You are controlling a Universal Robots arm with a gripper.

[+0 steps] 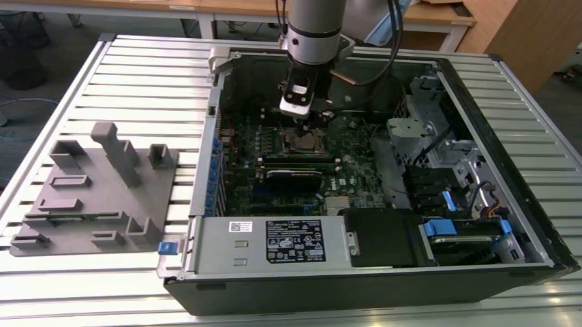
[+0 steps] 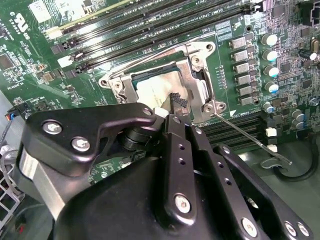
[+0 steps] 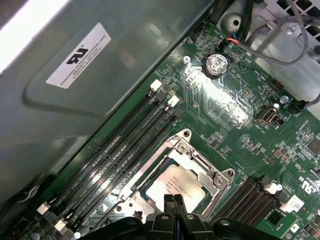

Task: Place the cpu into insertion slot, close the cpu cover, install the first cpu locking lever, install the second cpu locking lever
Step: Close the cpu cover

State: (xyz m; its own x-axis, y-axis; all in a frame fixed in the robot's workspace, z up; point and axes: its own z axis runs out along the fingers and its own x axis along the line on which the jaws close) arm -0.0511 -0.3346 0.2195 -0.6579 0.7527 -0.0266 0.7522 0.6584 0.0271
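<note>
The cpu (image 3: 175, 186) lies flat in the insertion slot (image 1: 304, 141), its dull silver top (image 2: 152, 89) showing through the window of the cpu cover (image 3: 209, 172). The cover (image 2: 200, 70) lies down over the socket rim. My gripper (image 3: 173, 200) hovers right over the chip's edge with its fingertips together and nothing between them; in the second wrist view the gripper (image 2: 177, 102) tip sits at the cpu's corner. In the exterior view the gripper (image 1: 304, 121) hangs just above the socket. A thin wire locking lever (image 2: 250, 136) sticks out from the socket corner, away from the frame.
Long black memory slots (image 3: 115, 150) run beside the socket. The open computer case (image 1: 454, 88) surrounds the board, with a power supply (image 1: 272, 242) at its near end and drive bays (image 1: 454, 225) on the exterior view's right. A grey fixture block (image 1: 95, 191) stands on the slatted table.
</note>
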